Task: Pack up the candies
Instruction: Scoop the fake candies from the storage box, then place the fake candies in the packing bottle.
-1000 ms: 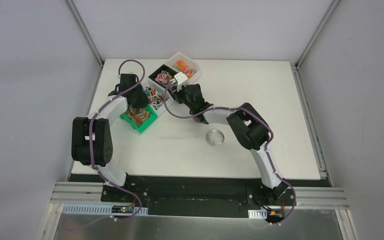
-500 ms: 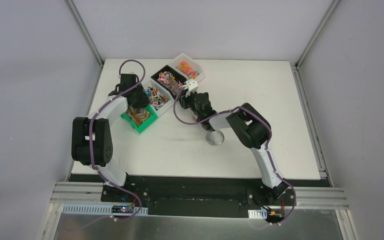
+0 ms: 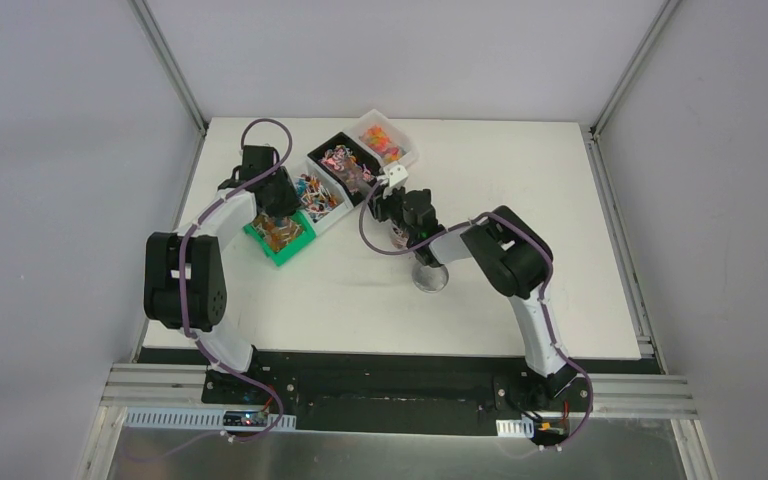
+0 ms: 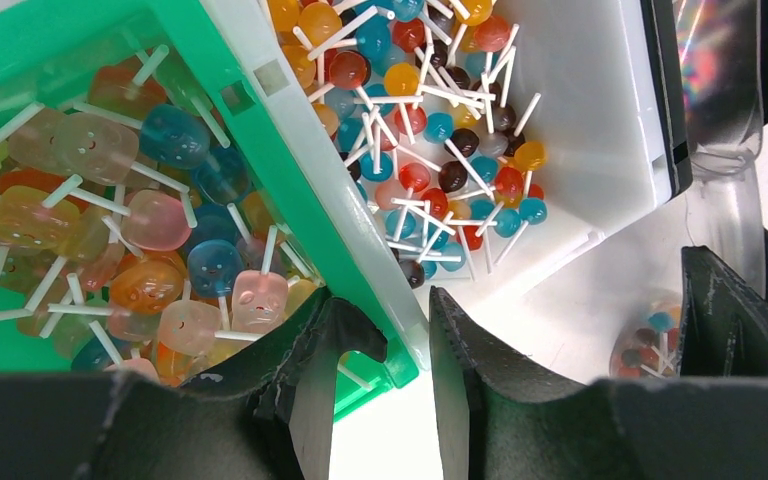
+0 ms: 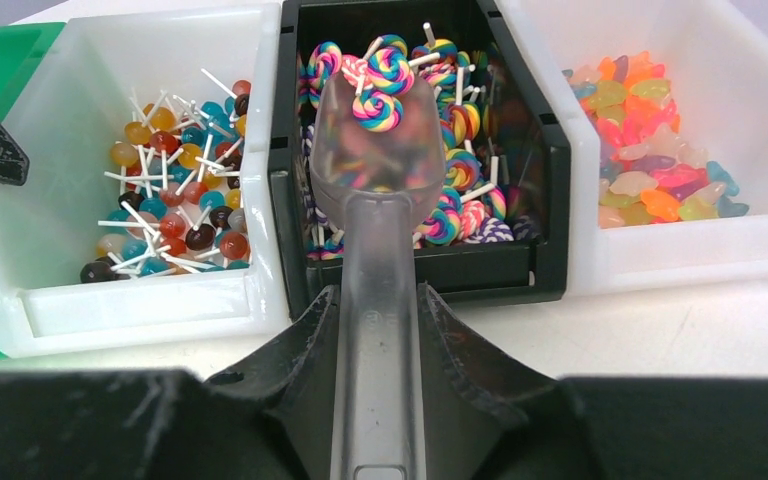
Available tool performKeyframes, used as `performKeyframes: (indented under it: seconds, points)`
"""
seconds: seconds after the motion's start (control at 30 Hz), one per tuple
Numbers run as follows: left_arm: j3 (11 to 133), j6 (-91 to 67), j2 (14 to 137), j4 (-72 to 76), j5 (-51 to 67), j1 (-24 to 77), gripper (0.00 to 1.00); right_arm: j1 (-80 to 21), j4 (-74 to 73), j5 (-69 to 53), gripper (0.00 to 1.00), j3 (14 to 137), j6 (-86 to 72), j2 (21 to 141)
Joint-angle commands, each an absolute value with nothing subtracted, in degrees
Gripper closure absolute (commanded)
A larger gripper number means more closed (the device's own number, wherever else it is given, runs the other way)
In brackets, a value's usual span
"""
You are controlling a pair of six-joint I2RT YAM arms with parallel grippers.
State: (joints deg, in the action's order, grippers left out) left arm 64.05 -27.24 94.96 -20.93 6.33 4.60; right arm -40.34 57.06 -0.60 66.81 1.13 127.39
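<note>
The candies lie in four bins: block lollipops in the green bin [image 4: 230, 90], ball lollipops [image 4: 430, 130] in a white bin [image 4: 600, 130], swirl lollipops in the black bin [image 5: 550, 160], and gummies [image 5: 650, 170] in another white bin [image 5: 750, 240]. My left gripper [image 4: 385, 310] is shut across the touching walls of the green and white bins. My right gripper [image 5: 378, 300] is shut on the handle of a clear scoop [image 5: 375, 150]. The scoop holds swirl lollipops [image 5: 380, 100] over the candies in the black bin. The clear jar [image 3: 430, 277] stands under the right forearm.
The bins stand in a slanted row [image 3: 345, 170] at the back left of the white table [image 3: 520, 180]. Some ball lollipops show inside the jar [image 4: 655, 340]. The right arm's elbow [image 3: 505, 255] rises just right of the jar.
My right gripper has drawn back from the black bin toward the jar, carrying the scoop. The far end of the bin row has swung slightly right. The left arm has barely moved.
</note>
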Motion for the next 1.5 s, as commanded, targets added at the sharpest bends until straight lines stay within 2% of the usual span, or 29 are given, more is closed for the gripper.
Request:
performKeyframes:
  seconds: [0.0, 0.37, 0.67, 0.83, 0.9, 1.1, 1.3, 1.33, 1.37, 1.47]
  points:
    - [64.67, -25.69, 97.34, -26.54, 7.99, 5.98, 0.65, -39.66, 60.17, -2.55, 1.00, 65.64, 2.96, 122.08]
    - [69.61, -26.81, 97.82, -27.43, 7.96, 5.99, 0.55, -38.86, 58.99, -2.22, 1.00, 63.63, 5.55, 118.12]
    - [74.11, -26.41, 96.26, -28.84, 7.83, 6.01, 0.51, -37.65, 59.34, -3.73, 1.00, 60.79, 5.20, 112.83]
    - [74.73, -25.71, 93.28, -29.06, 8.69, 5.98, 0.48, -37.03, 59.42, -4.54, 1.00, 57.13, 5.57, 108.35]
    - [74.51, -25.35, 91.78, -29.09, 9.04, 5.98, 0.41, -36.92, 59.41, -4.74, 1.00, 55.10, 5.83, 106.17]
    - [71.40, -24.67, 86.78, -29.08, 9.52, 5.98, 0.37, -36.94, 58.37, -4.80, 1.00, 47.28, 8.40, 96.74]
    - [69.13, -24.31, 82.69, -29.06, 10.53, 5.98, 0.22, -37.04, 49.85, -5.68, 1.00, 41.61, 11.64, 85.29]
    - [68.73, -24.14, 81.96, -28.99, 10.59, 5.98, 0.17, -37.08, 48.09, -5.41, 1.00, 40.62, 12.28, 83.23]
    - [68.26, -23.97, 81.22, -28.96, 10.52, 5.98, 0.02, -37.17, 45.78, -5.03, 1.00, 40.05, 12.88, 80.96]
    - [66.86, -23.67, 78.65, -28.96, 10.46, 5.99, 0.01, -37.23, 37.59, -4.59, 1.00, 38.27, 14.43, 74.34]
